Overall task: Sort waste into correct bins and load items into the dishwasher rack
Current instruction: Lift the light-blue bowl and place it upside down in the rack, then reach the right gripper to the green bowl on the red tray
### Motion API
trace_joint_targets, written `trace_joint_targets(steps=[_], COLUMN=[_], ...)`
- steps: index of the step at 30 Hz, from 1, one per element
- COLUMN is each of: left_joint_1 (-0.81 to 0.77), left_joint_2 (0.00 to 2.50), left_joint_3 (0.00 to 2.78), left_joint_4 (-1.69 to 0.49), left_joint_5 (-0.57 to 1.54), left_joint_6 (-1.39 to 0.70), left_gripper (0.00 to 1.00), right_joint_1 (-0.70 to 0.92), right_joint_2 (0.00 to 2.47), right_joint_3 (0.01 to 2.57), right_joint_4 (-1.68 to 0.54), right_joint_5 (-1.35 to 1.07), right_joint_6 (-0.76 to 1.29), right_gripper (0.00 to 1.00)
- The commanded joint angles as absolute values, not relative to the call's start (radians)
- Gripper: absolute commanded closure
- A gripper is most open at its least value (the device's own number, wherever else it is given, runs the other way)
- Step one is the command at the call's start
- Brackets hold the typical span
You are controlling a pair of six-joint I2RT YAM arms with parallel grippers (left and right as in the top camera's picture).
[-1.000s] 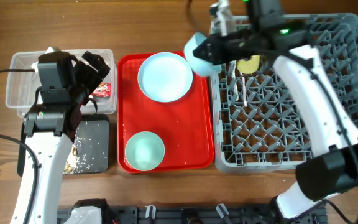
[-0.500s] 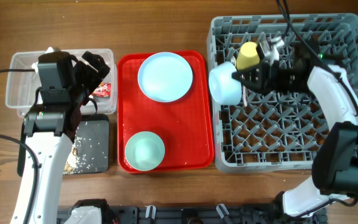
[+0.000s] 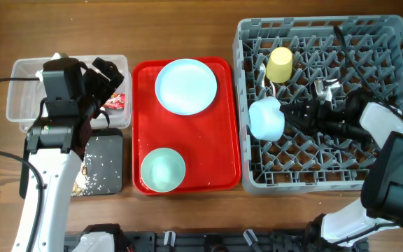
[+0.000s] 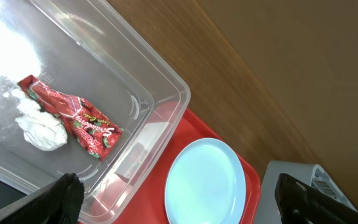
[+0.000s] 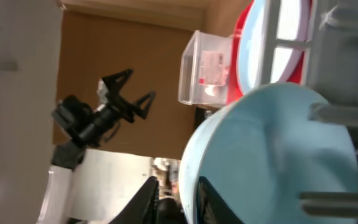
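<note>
overhead: the right tool [image 3: 291, 115] is open around the rim of the small pale blue bowl [image 3: 266, 117], tilted among pegs at the left side of the dishwasher rack [image 3: 292, 183], near the yellow cup [image 3: 280, 64]. the left tool [image 3: 105, 82] hangs over the clear tub [image 3: 23, 84].
left wrist: it gapes wide, empty; wrapper [image 4: 73, 115] and tissue [image 4: 41, 129] touch in the tub, plate [image 4: 204, 183] on the red tray [image 4: 194, 127] beside.
right wrist: the bowl blocks most of the rack.
</note>
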State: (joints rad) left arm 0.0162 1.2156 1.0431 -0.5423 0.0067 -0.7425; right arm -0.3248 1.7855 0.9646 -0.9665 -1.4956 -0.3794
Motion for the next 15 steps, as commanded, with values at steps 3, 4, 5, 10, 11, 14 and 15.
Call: trace_joint_targets(steps=[3, 4, 5, 10, 11, 14, 15], left_joint_1=[0.025, 0.025, 0.025, 0.025, 0.025, 0.025, 0.025], left_joint_2=[1.217, 1.217, 1.217, 1.217, 1.217, 1.217, 1.217], left_joint_3=[1.055, 1.055, 1.055, 1.055, 1.055, 1.055, 1.055], left_joint_4=[-0.540, -0.540, -0.540, -0.540, -0.540, -0.540, -0.540], left_joint_5=[0.010, 0.010, 0.010, 0.011, 0.010, 0.011, 0.010], left_joint_6=[-0.740, -0.741, -0.740, -0.741, -0.741, -0.741, -0.741], left_gripper=[0.00, 0.00, 0.00, 0.00, 0.00, 0.00, 0.00], right_joint_1=[-0.406, -0.417, -0.434, -0.466, -0.459, -0.390, -0.345], right_joint_2=[1.795, 1.795, 1.795, 1.793, 1.788, 1.727, 1.690], right_joint_3=[0.991, 0.999, 1.014, 1.123, 1.165, 1.244, 1.258], right_joint_4=[-0.920, -0.921, -0.916, -0.852, -0.860, -0.884, -0.884], right_joint_5=[-1.379, -1.364, -1.319, -1.123, -1.114, -1.041, -0.986], right_joint_6=[-0.358, -0.348, -0.305, -0.014, 0.015, 0.058, 0.068], right_gripper=[0.59, 0.57, 0.55, 0.62, 0.67, 0.86, 0.92])
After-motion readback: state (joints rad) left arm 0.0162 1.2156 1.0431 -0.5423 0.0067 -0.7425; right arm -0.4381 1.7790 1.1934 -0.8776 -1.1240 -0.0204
